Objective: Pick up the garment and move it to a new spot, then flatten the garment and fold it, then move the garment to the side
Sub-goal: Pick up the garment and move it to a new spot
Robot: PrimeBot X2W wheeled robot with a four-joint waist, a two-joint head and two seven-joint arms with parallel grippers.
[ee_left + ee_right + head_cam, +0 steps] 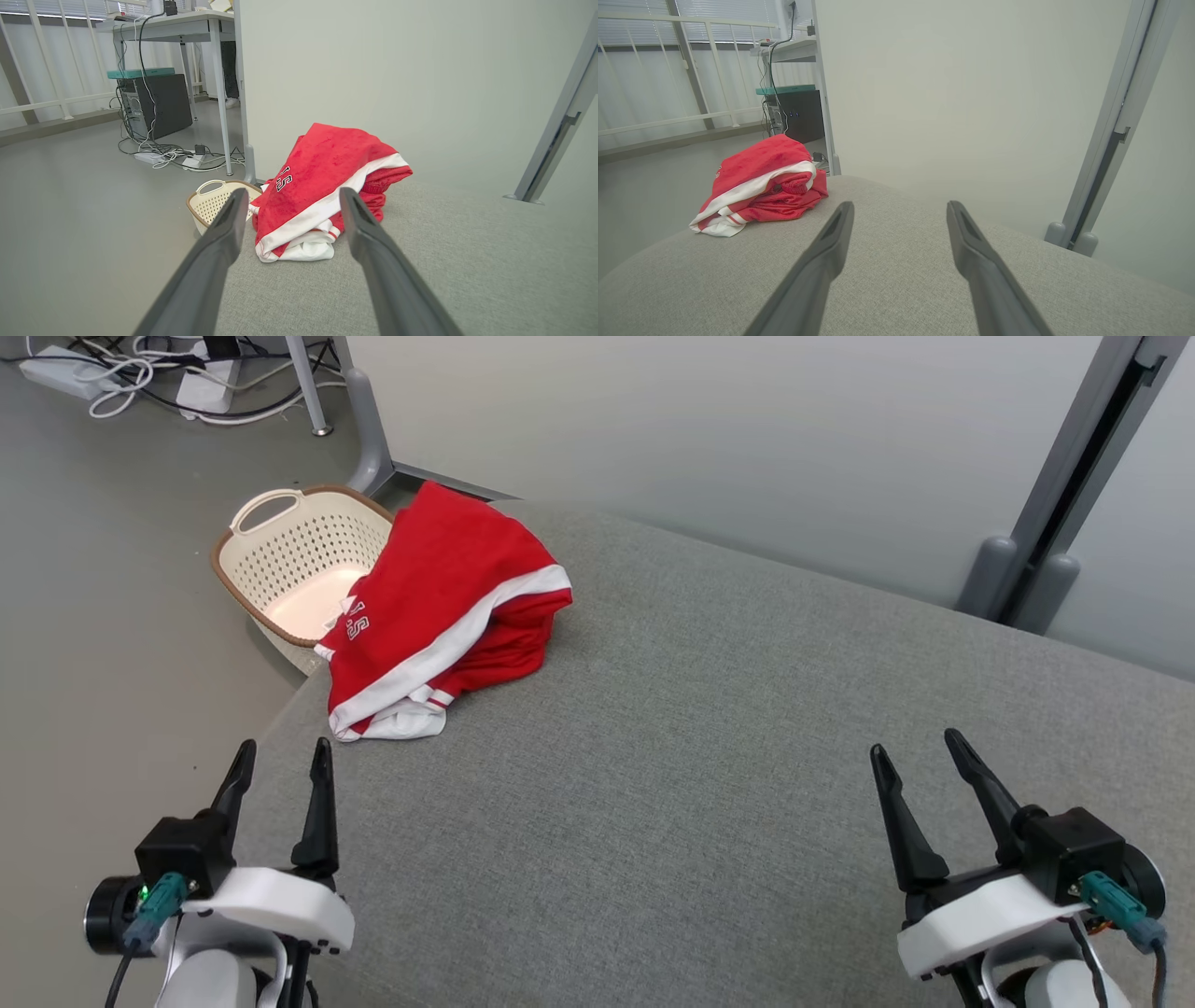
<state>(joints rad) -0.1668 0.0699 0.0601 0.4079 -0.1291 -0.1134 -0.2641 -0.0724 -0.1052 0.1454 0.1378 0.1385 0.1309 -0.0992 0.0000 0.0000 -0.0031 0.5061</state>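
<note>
A: Entry one, the task's thing?
B: One garment [439,607], red with a white band and lettering. Crumpled in a heap at the far left corner of the table [709,765], right by the edge. Untouched; probably lying as dropped, awaiting pickup.

A: Hands?
B: First, left hand [285,747]: fingers spread wide, nothing held, hovering at the near left edge and pointed at the heap. Probably lined up for the first grasp. Then right hand [915,744]: likewise spread wide, nothing held, near right, well apart from the heap. Seemingly parked there to leave the middle free as the new spot.

A: Surroundings?
B: One basket [299,555], cream, perforated, brown rim, on the floor just beyond the garment's corner. Loose cables [121,383] and power strips on the floor, far left, well apart. Pale panel [747,429] behind the table; grey post [1074,485] at the right rear.

A: Obstructions?
B: None seen on the cloth-covered top between hands and heap. One hazard, by judgement: heap close to the edge, liable to slide off toward the basket if nudged. Safer to grip from above and draw inward.
</note>
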